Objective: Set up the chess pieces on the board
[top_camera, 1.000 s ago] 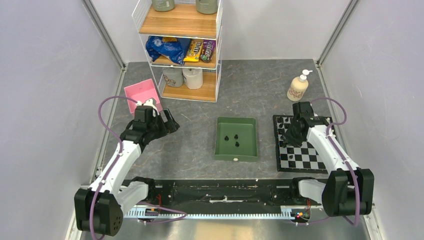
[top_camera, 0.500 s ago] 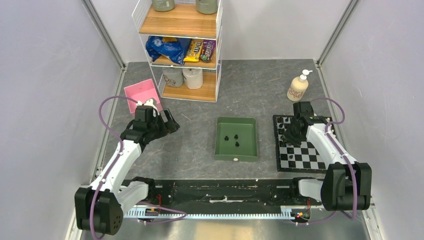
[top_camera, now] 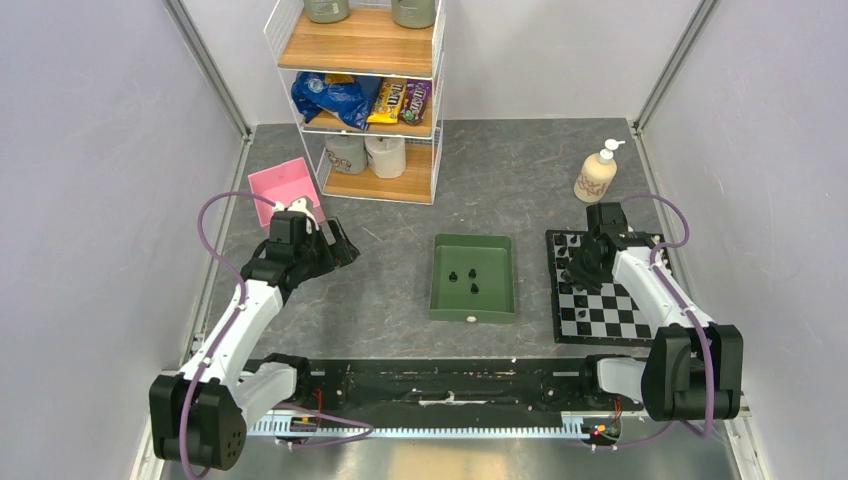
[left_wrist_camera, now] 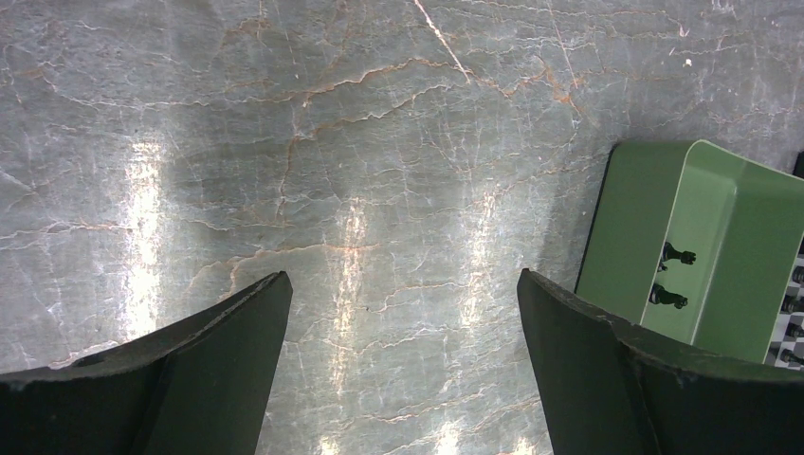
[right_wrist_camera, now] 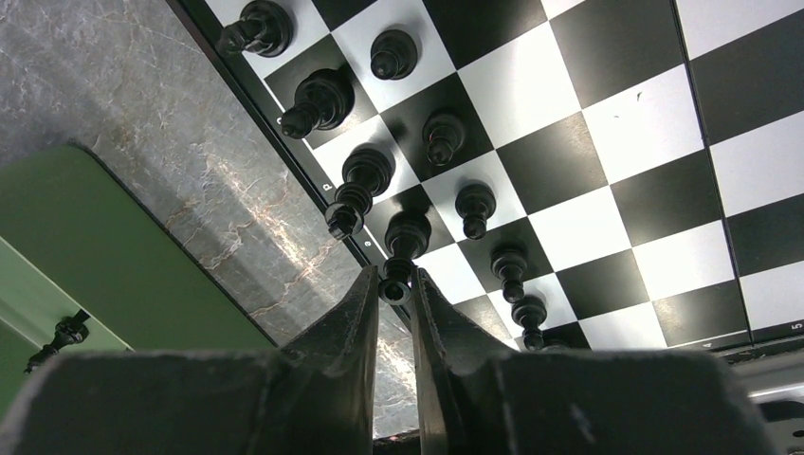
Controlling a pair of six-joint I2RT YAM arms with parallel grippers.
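Note:
The black-and-white board (top_camera: 610, 315) lies at the right. Along its left edge stand several black chess pieces (right_wrist_camera: 446, 137) in two rows. My right gripper (right_wrist_camera: 393, 284) is shut on the top of one black piece (right_wrist_camera: 408, 232), which stands on a dark square in the edge row. From above, the right gripper (top_camera: 578, 272) hangs over the board's left side. The green tray (top_camera: 473, 238) holds three black pieces (top_camera: 471, 272). My left gripper (left_wrist_camera: 403, 284) is open over bare table, left of the tray (left_wrist_camera: 635, 218).
A cream pump bottle (top_camera: 596, 174) stands behind the board. A wire shelf rack (top_camera: 365, 100) with snacks and jars sits at the back. A pink box (top_camera: 283, 185) lies behind the left gripper (top_camera: 345, 243). Walls close in both sides.
The right arm has shifted slightly, its gripper staying over the board's left edge on the black piece. The left arm has not moved.

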